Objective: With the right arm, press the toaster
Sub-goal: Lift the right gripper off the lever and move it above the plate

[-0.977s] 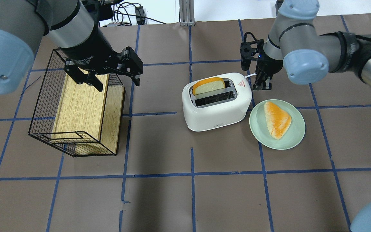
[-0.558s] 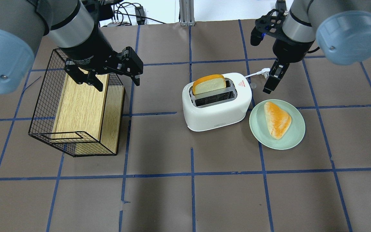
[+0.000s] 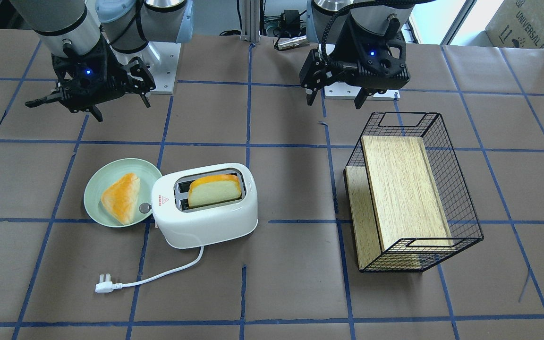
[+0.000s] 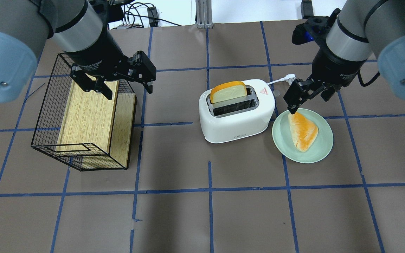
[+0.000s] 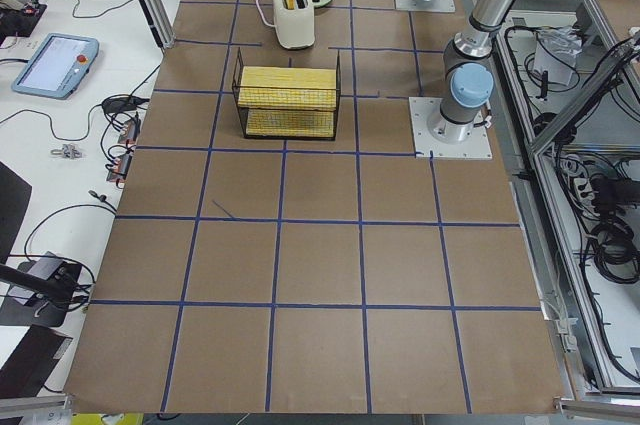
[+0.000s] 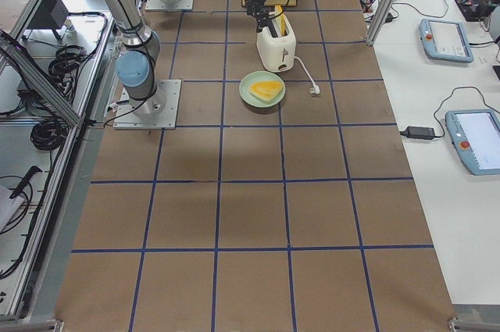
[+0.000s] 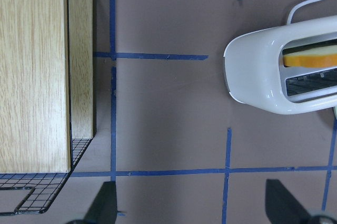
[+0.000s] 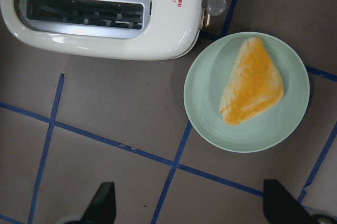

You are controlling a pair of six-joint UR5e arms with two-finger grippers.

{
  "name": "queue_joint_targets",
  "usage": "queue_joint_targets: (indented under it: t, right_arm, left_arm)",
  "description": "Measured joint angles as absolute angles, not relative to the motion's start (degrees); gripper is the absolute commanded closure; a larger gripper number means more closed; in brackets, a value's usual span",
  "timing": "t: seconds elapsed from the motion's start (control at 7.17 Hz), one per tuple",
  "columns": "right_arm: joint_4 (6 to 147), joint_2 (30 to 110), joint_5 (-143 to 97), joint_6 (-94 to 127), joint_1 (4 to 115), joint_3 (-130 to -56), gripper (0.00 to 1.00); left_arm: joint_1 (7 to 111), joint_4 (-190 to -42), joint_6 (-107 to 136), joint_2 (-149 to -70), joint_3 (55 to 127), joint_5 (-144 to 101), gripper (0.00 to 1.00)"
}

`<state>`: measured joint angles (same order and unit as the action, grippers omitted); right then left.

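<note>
The white toaster (image 4: 237, 116) stands mid-table with an orange-crusted bread slice (image 4: 227, 92) upright in its far slot. Its silver end knob (image 8: 215, 3) faces the plate. Its cord ends in a plug (image 3: 104, 286) on the table. My right gripper (image 4: 309, 100) is open wide and empty. It hovers off the toaster's knob end, over the plate's far edge, touching nothing. In the right wrist view the toaster (image 8: 105, 18) lies at the upper left, ahead of the spread fingertips (image 8: 102, 205). My left gripper (image 4: 128, 89) is open and empty over the wire basket.
A pale green plate (image 4: 282, 140) with a triangular bun (image 4: 302, 130) sits right beside the toaster's knob end. A black wire basket (image 4: 47, 116) holding a wooden board (image 4: 86, 116) stands on the left. Blue tape lines cross the brown table.
My right gripper has left the toaster's knob end, risen, swung right and opened wide over the plate's far edge. The toaster, bread and left arm have not moved.
</note>
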<state>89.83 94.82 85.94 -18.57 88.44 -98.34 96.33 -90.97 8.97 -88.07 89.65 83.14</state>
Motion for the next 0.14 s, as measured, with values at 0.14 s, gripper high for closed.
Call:
queue_joint_targets:
  t: [0.14]
  right_arm:
    - [89.9,95.3,86.1,-14.7,88.5,-98.6,0.00]
  left_arm:
    - [96.3,-91.0,9.0,-88.1,89.6,83.1,0.00]
